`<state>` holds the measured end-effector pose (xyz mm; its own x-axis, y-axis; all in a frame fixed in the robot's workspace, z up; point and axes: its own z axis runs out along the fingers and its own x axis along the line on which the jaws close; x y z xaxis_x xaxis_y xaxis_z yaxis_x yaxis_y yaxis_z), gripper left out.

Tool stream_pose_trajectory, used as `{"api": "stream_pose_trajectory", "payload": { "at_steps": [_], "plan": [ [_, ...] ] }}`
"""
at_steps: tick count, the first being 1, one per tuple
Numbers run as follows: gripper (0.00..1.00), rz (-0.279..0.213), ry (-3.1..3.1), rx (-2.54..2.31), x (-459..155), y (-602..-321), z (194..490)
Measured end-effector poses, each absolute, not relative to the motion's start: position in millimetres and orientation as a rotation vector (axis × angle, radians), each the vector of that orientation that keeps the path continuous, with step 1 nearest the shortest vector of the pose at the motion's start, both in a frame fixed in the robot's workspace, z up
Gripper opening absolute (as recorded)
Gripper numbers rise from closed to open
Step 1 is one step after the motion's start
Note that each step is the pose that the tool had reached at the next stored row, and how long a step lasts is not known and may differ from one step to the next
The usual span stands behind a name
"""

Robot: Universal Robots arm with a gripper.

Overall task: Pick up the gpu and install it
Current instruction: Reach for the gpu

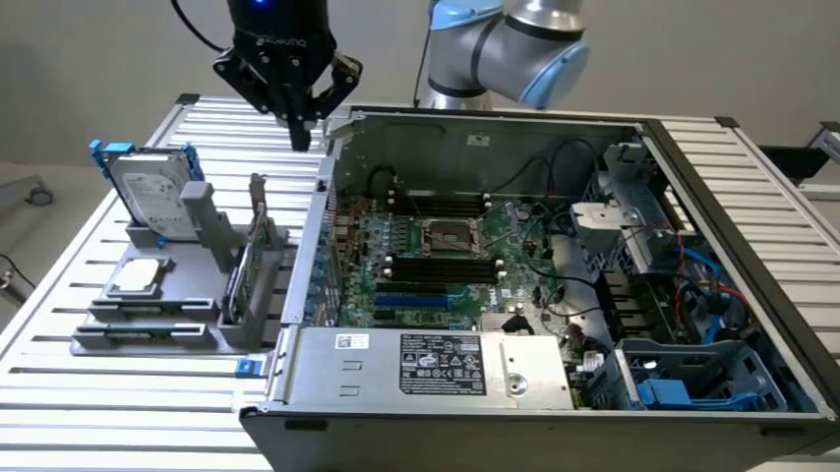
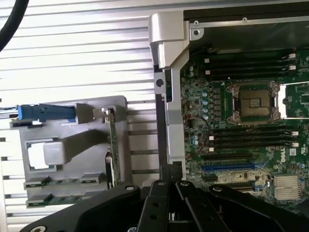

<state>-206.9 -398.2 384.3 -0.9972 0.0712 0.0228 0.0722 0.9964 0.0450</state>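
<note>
The gpu (image 1: 258, 248) stands on edge in the grey holder (image 1: 197, 329), just outside the open computer case's wall; its green board and silver bracket show. In the wrist view the gpu (image 2: 112, 150) appears as a thin green edge beside the holder (image 2: 72, 145). My gripper (image 1: 301, 130) hangs above the table, beyond the gpu's far end and near the case's far corner. Its black fingers (image 2: 161, 193) meet at the tips, shut with nothing between them.
The open computer case (image 1: 735, 206) lies on the slatted table (image 1: 79, 393), its motherboard (image 1: 447, 256) with a blue slot (image 2: 227, 168) exposed. A silver hard drive with a blue frame (image 1: 151, 187) stands in the holder. The power supply (image 1: 434, 364) fills the near end.
</note>
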Motion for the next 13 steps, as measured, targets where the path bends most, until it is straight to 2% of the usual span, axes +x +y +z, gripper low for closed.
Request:
{"api": "stream_pose_trajectory", "payload": {
  "at_steps": [13],
  "plan": [
    [0.11, -0.054, -3.117, -0.112, -266.1, -397.2, 374.3]
  ]
}}
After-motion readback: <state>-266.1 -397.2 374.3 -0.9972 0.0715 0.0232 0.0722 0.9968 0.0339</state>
